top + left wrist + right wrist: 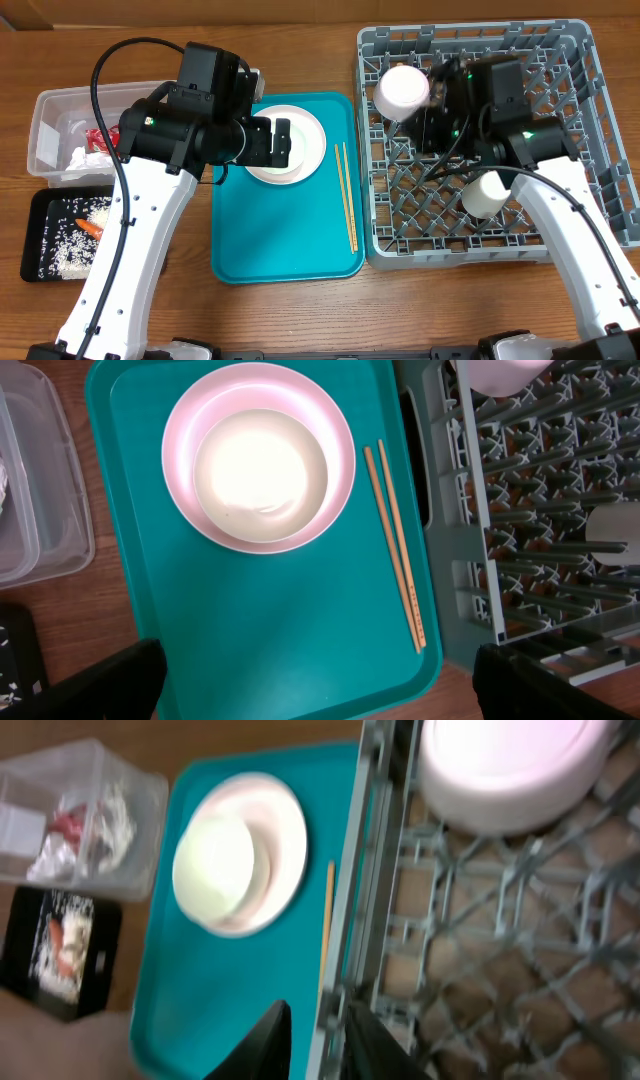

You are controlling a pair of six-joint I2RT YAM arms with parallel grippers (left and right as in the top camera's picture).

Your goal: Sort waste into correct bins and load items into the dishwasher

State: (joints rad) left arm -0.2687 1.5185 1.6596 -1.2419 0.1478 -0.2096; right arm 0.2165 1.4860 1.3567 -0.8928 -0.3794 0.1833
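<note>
Nearest the arm bases, on the wood surface (pixel 300 310), 1 black tray (pixel 33 232) sat at the left. It held a scatter of white rice scraps (pixel 72 255), too many and too small to count, plus 1 orange carrot piece (pixel 90 228). Beside it was 1 teal tray (pixel 280 240), with 2 chopsticks (pixel 347 195) lying side by side along its right edge. Right of that was 1 grey dish rack (pixel 450 250), and 1 white cup (pixel 484 195) stood in its near half. Farther back on the teal tray was 1 white plate (pixel 312 140) with 1 white bowl (pixel 260 475) sitting on it, mouth up. The left end effector (pixel 283 142) hovered over that stack with its fingers wide apart and nothing between them. Back left, 1 clear tub (pixel 60 100) held 1 red wrapper (pixel 98 138) and crumpled white tissues (pixel 80 155), number unclear. At the rack's far left, a second white bowl (pixel 402 92) rested upside down on the pegs. The right end effector (pixel 318 1035) hung over the rack just beside that bowl, its fingers a little apart and gripping nothing. Totals: 2 bowls, 1 plate, 1 cup, 2 chopsticks, 2 bins.
</note>
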